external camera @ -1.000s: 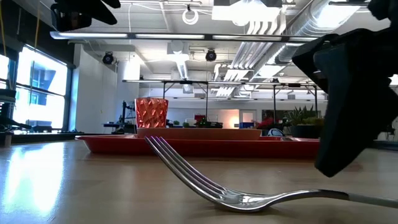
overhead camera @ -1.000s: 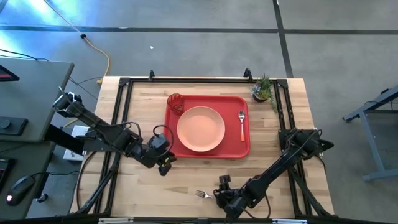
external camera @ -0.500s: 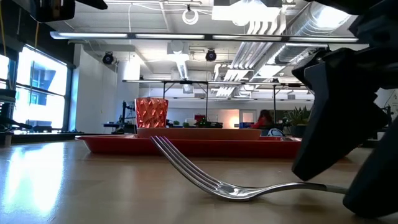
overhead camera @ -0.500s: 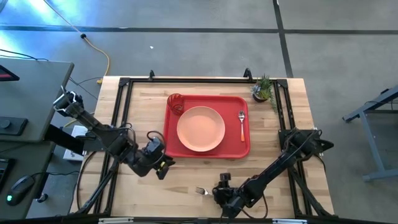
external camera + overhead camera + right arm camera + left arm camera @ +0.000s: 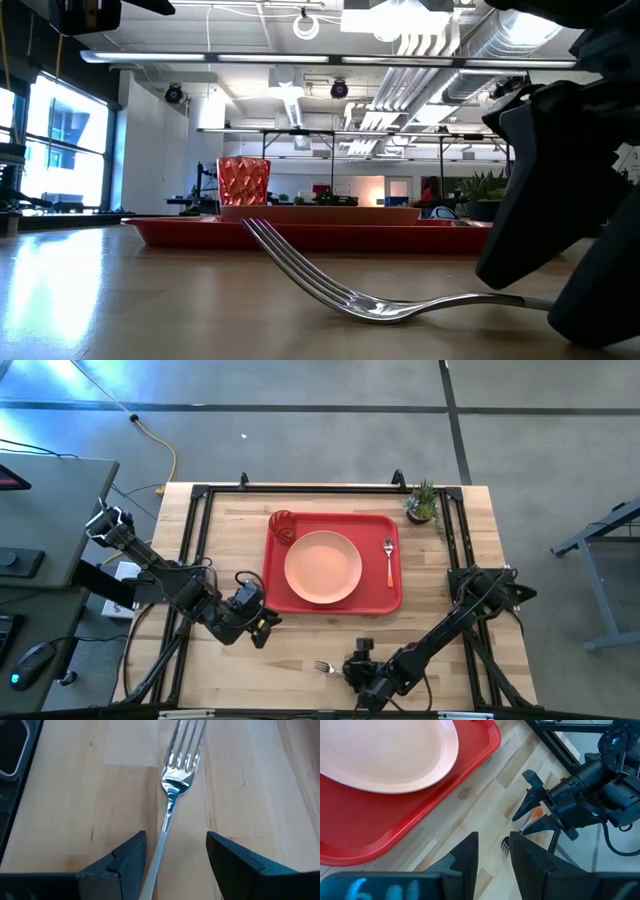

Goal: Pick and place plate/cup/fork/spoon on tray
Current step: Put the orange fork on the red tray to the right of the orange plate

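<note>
The fork point(image 5: 323, 667) lies on the wooden table near its front edge, tines toward the left and curving up in the low view point(image 5: 300, 270). My right gripper point(image 5: 350, 669) is open and low at the table. Its fingers stand on either side of the fork's thin neck point(image 5: 167, 820) and orange handle point(image 5: 534, 815); I cannot tell if they touch. My left gripper point(image 5: 262, 628) is open and empty beside the red tray's point(image 5: 383, 601) near left corner. The peach plate point(image 5: 323, 567), the red cup point(image 5: 282, 526) and the spoon point(image 5: 389, 560) rest on the tray.
A small potted plant point(image 5: 423, 503) stands at the table's far right corner. Black frame rails point(image 5: 195, 540) run along the table's left, right and far sides. The table's front edge lies just behind the right gripper.
My right gripper has gone a little toward the table's left and come down over the fork's handle, so both fingers now stand beside it. My left gripper has moved only slightly.
</note>
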Robot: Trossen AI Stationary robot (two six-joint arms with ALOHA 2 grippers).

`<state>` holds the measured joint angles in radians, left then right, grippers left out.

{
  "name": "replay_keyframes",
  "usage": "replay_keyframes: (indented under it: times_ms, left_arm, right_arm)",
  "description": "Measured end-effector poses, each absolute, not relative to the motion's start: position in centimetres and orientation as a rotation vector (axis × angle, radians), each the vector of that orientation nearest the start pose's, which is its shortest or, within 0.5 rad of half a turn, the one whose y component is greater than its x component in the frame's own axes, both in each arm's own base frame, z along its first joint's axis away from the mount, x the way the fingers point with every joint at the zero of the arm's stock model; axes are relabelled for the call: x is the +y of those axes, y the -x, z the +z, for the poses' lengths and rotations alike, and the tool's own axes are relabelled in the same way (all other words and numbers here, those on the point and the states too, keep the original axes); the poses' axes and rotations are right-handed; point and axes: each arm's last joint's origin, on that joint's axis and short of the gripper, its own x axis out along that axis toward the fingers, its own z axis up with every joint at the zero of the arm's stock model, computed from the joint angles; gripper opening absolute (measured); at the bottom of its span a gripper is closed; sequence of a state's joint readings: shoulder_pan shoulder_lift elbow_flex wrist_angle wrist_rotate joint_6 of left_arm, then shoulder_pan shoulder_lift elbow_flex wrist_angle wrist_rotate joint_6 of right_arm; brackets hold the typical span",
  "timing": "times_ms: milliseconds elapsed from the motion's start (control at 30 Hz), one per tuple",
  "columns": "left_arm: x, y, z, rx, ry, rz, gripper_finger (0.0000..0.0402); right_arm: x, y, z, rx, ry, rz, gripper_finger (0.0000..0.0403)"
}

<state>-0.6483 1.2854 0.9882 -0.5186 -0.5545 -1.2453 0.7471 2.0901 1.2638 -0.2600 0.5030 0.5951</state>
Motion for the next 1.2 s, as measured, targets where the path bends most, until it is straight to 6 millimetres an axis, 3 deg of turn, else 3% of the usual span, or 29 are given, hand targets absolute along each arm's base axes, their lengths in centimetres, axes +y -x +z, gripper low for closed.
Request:
replay_keyframes:
  times_ms: [333, 533, 700, 967, 1200]
  left_arm:
    - [-14.5, -21.7, 27.5, 0.599, 0.734, 0.331, 0.0099]
    - [-14.5, -21.7, 27.5, 0.599, 0.734, 0.331, 0.0099]
    - [-14.5, -21.7, 27.6, 0.598, 0.734, 0.332, 0.0099]
    - [-14.5, -21.7, 27.6, 0.591, 0.718, 0.335, 0.0099]
    - [-14.3, -21.8, 27.5, 0.596, 0.690, 0.335, 0.0099]
  right_arm:
    - [25.6, -30.0, 11.6, 0.910, 0.073, -0.156, 0.0200]
    - [24.0, -28.7, 13.3, 0.943, 0.052, -0.328, 0.0200]
    - [23.7, -28.3, 14.9, 0.913, 0.031, -0.341, 0.0200]
    - [25.0, -30.0, 15.5, 0.911, -0.033, -0.058, 0.0200]
    - [26.2, -32.2, 15.4, 0.757, -0.002, 0.150, 0.0200]
